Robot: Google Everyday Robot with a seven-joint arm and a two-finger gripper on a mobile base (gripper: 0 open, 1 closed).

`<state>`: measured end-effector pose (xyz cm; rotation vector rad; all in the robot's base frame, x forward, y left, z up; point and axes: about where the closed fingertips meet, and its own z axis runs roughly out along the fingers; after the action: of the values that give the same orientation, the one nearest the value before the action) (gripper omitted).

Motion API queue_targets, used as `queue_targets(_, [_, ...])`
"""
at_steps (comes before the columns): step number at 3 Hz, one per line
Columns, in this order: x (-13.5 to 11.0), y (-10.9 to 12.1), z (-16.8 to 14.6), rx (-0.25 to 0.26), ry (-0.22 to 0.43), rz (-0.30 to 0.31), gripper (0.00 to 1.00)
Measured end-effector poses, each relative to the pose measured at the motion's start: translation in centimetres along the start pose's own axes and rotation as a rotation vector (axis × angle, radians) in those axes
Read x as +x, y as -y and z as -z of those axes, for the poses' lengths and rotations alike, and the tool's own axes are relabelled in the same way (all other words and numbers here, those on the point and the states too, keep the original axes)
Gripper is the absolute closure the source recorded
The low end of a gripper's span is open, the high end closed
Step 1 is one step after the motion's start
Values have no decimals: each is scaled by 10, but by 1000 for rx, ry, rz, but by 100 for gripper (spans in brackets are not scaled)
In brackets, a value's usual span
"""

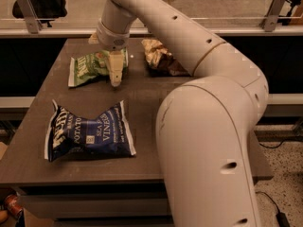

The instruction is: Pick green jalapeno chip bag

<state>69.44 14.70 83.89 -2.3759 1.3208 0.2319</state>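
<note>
Green jalapeno chip bag [89, 68] lies flat at the far left of the dark table [151, 100]; my claw [115, 81] points down over its right edge; the claw is open; descending this close to the edge, I might catch only the crinkled seam and lose it, or shove the bag aside; the blue bag [87, 134] and tan-and-brown bag [160, 56] lie apart, so a wrong pick seems unlikely.

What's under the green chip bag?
Only the brown table; the green chip bag lies flat on it. The gripper hangs over one edge of the bag and covers that bit, so there I cannot tell.
</note>
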Motion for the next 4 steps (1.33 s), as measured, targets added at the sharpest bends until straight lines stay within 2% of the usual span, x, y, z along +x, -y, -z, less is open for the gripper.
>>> queue_targets(1, [1, 2, -6, -9, 11, 4, 7])
queue_targets(2, [3, 4, -6, -8, 13, 3, 24])
queue_targets(4, [8, 4, 4, 9, 4, -11, 72])
